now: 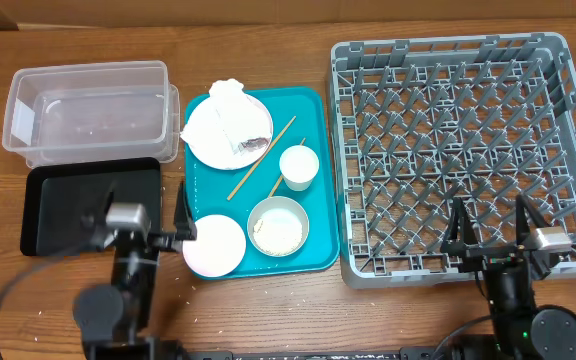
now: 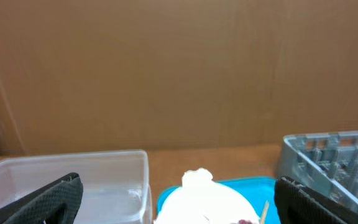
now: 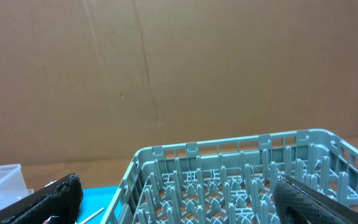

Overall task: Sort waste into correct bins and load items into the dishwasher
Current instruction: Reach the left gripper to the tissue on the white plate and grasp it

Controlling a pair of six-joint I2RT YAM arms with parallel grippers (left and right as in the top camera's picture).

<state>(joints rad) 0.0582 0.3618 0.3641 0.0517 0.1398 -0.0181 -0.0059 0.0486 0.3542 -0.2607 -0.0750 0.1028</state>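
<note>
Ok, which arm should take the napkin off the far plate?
Left. The left gripper, open, sits beside the teal tray, nearer the napkin; the right gripper is over the dish rack's near edge.

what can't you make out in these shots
- Overhead: the plate surface under the crumpled napkin is hidden.
- Overhead: what fills the bowl is too small to identify.
- Left wrist: the bottom edge cuts off most of the teal tray.
- Right wrist: the bottom edge cuts off the rack floor.
</note>
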